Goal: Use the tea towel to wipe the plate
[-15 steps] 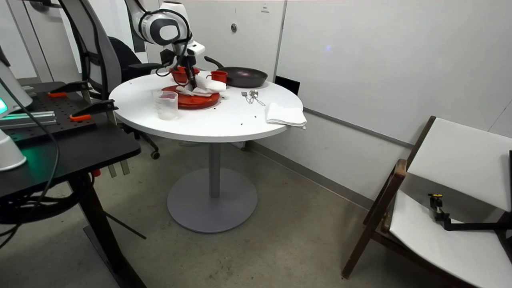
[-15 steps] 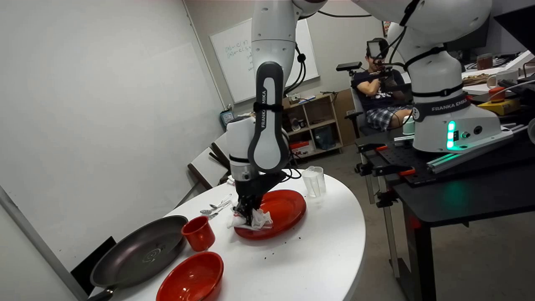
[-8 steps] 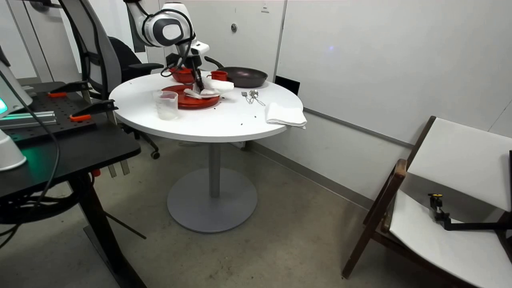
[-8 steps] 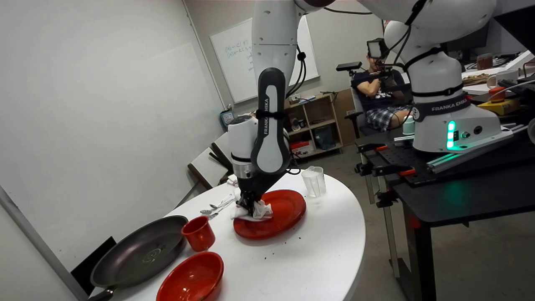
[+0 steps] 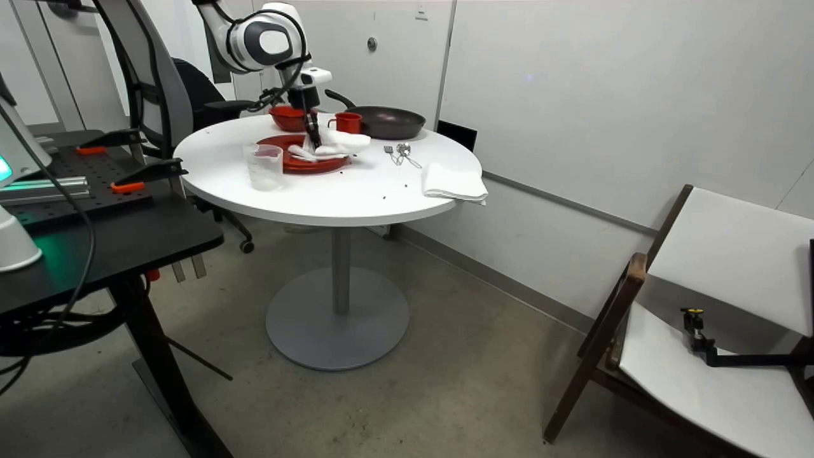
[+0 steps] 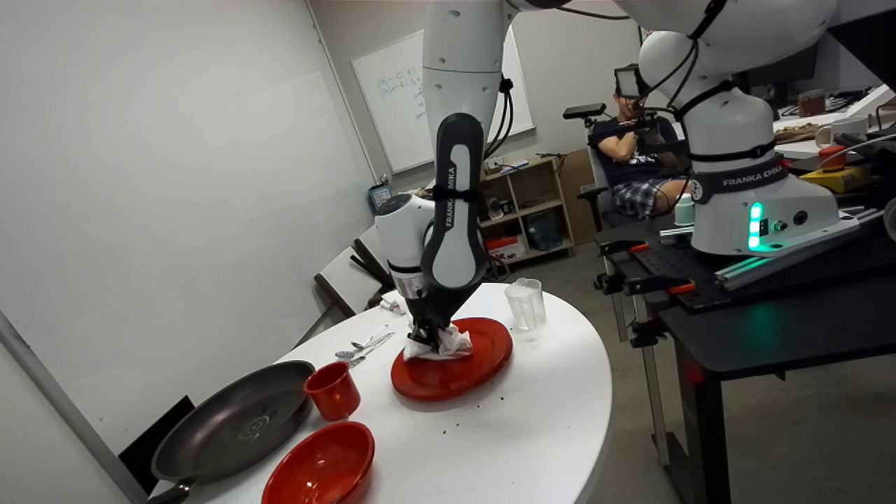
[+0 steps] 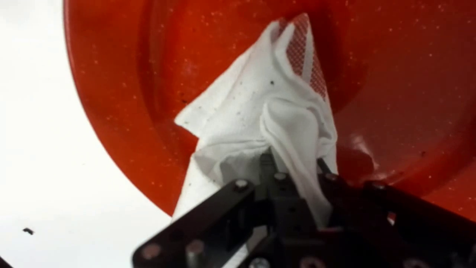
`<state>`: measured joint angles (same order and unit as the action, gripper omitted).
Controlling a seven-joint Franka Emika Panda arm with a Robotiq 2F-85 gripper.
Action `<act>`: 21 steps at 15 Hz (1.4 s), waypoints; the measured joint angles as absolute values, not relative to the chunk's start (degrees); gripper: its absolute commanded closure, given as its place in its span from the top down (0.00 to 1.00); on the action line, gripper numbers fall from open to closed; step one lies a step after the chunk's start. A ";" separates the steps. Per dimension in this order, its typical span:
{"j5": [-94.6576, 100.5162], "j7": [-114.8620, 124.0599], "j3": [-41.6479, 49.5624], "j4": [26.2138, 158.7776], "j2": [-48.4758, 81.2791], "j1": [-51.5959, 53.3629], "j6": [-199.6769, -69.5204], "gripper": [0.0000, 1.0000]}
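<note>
The red plate point(image 5: 311, 168) point(image 6: 483, 360) lies flat on the round white table in both exterior views. Crumpled on top of it is the whitish tea towel point(image 5: 346, 141) point(image 6: 455, 343). My gripper point(image 5: 315, 144) point(image 6: 434, 343) points down over the plate, pinching the towel. In the wrist view the gripper point(image 7: 295, 160) is shut on a bunched fold, with cloth running up between the fingers point(image 7: 267, 163). The towel point(image 7: 238, 104) spreads across the plate point(image 7: 108, 93), dark specks on it, and its lower left part crosses the rim. Folds partly hide the fingertips.
A red bowl point(image 6: 318, 465), a red mug point(image 6: 334, 393) and a black frying pan point(image 6: 238, 420) stand near the plate. A clear plastic cup point(image 5: 266, 168), metal cutlery point(image 5: 402, 154) and a folded white cloth point(image 5: 453, 183) are also on the table. Dark crumbs point(image 7: 28, 231) lie around.
Still gripped, the towel has slid across the plate, away from the mug and bowl side. My gripper moved along with it, and the wrist's tilt has shifted. Plate and other items stayed put.
</note>
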<state>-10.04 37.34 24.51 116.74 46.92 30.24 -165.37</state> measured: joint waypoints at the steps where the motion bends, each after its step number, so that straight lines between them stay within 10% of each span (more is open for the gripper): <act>1: -9.52 37.97 24.66 116.73 46.64 30.26 -163.75 0.05; 21: -4.56 38.03 7.32 116.10 40.36 12.69 -140.19 0.03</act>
<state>-4.56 38.03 7.32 116.10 40.36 12.69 -140.19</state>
